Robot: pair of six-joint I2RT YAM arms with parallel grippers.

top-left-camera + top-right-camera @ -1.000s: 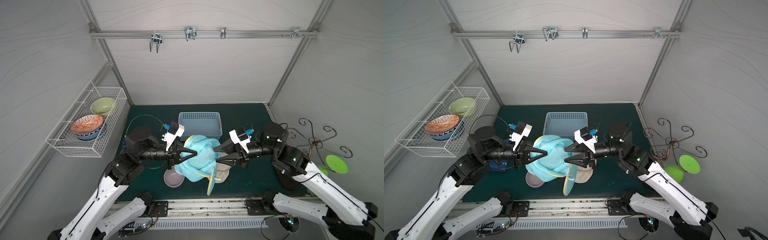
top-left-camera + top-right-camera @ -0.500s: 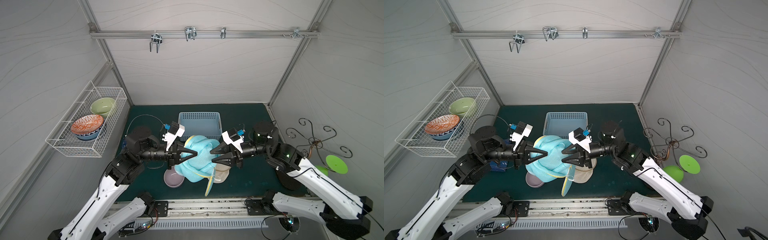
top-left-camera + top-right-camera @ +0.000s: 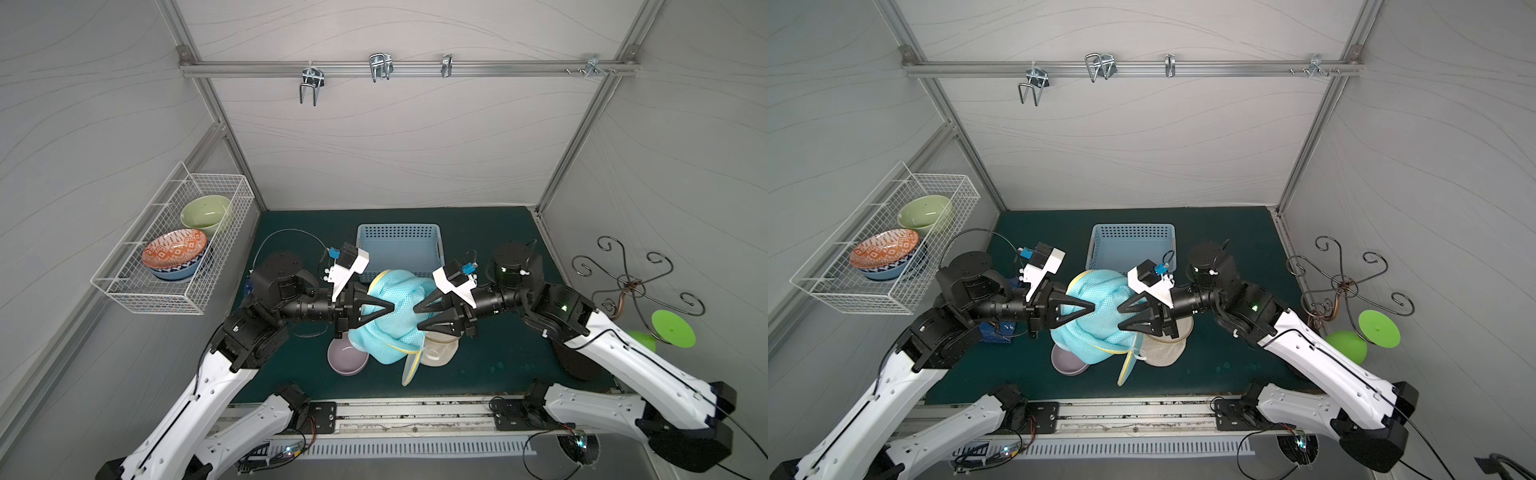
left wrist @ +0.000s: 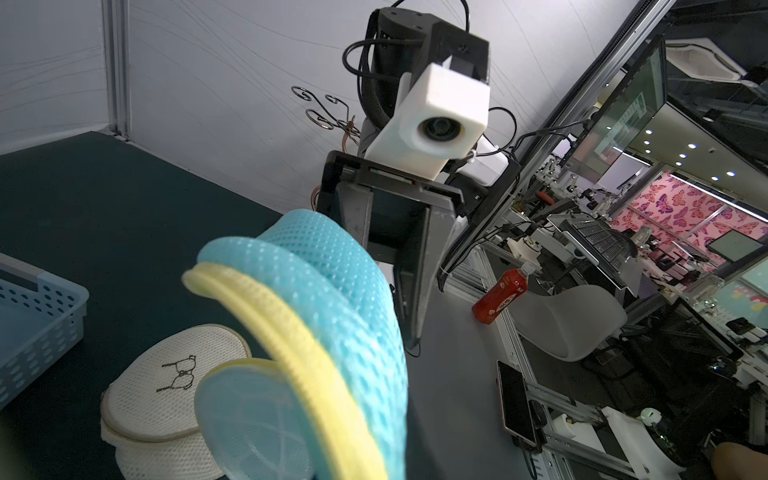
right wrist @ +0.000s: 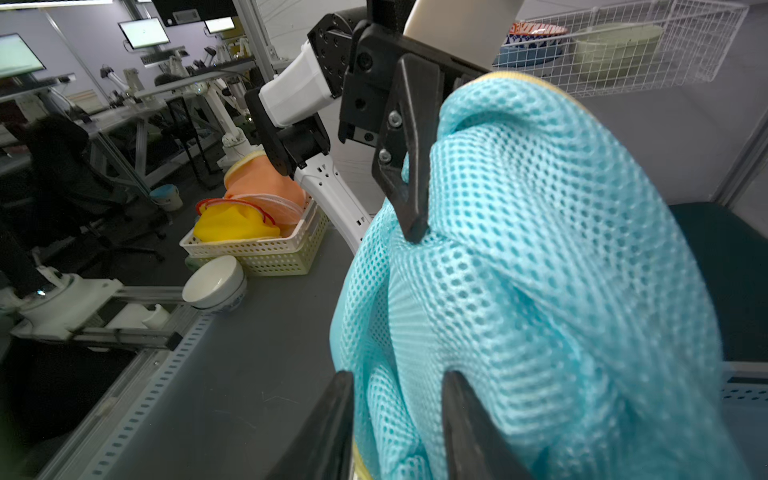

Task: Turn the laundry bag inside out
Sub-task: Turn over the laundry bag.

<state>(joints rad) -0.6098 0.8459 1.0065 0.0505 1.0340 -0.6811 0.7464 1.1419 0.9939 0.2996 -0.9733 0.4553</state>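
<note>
Right wrist shows bunched turquoise mesh laundry bag (image 5: pixel 540 249), yellow-edged.

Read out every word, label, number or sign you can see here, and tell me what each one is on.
No text can be read anywhere.
Red bottle: white label print, too blurred to read.
Monitors: screen content too small to read.
White mesh pouch: stitched dark outline, seemingly a bra, no words.
Blue mesh bag: no text.
</note>
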